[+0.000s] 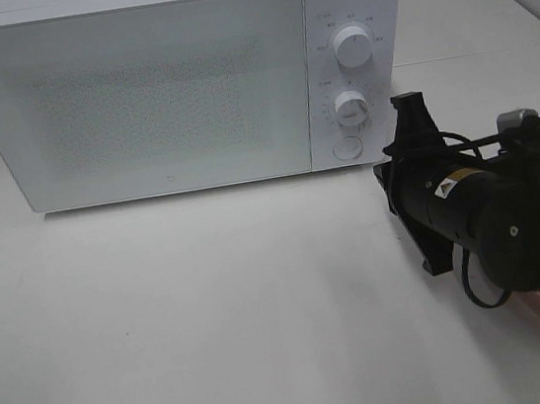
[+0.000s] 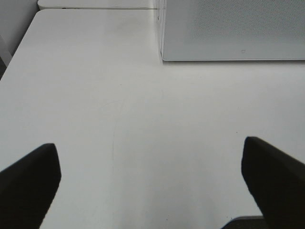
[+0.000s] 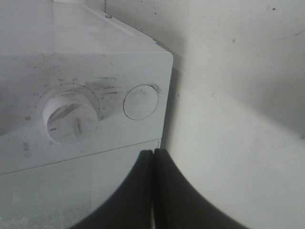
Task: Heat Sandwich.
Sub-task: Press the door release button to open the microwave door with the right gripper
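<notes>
The microwave oven (image 1: pixel 165 86) has a smooth white casing, probably painted metal with a plastic control panel. Its door (image 1: pixel 136 90) is a glassy pane printed with fine grey dots, and its lower knob (image 3: pixel 71 117) is white plastic, smudged and dusty around the dial. The bench (image 1: pixel 214 309) is a smooth white top of low sheen with faint hairline scratches, while the right end effector (image 3: pixel 153 152) has matt black plastic fingers (image 3: pixel 124 200) and the arm casing (image 1: pixel 513 230) is a slightly glossier black.

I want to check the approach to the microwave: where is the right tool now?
In the high view, the right tool is on the right side, shut, just beside the lower right corner of the microwave, near the round button.
</notes>
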You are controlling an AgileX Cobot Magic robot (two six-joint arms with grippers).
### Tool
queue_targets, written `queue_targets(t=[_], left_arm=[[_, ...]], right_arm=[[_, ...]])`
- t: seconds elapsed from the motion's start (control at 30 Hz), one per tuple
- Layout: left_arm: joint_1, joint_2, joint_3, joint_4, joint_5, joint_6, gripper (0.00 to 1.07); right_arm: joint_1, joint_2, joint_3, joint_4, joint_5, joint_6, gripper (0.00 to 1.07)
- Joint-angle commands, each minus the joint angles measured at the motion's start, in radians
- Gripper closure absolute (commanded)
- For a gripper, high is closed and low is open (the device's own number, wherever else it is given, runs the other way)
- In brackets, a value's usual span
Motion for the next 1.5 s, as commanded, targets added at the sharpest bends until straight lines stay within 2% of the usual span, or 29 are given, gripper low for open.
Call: queue_targets(t=[0.03,0.23,0.7,1.3,1.5], left_arm=[[0.001,-0.018,0.002,-0.009,-0.010,-0.006,0.09],[0.001,-0.018,0.002,-0.009,-0.010,-0.006,0.09],[0.001,-0.018,0.002,-0.009,-0.010,-0.006,0.09],[0.001,-0.018,0.002,-0.009,-0.010,-0.006,0.09],[0.001,-0.018,0.002,-0.009,-0.010,-0.006,0.09]], right_arm=[[-0.045,0.033,-0.045,-0.073,-0.005,0.028,1.07],[-0.105,0.102,-0.120,-0.149,0.002,0.081,1.07],[-0.176,0.221,-0.259,-0.187,0.045,0.093,1.07],[-0.189,0.275,-0.358,-0.211,0.124,0.141,1.07],[-0.185,0.274,-0.370,-0.254,0.118,0.183,1.07]])
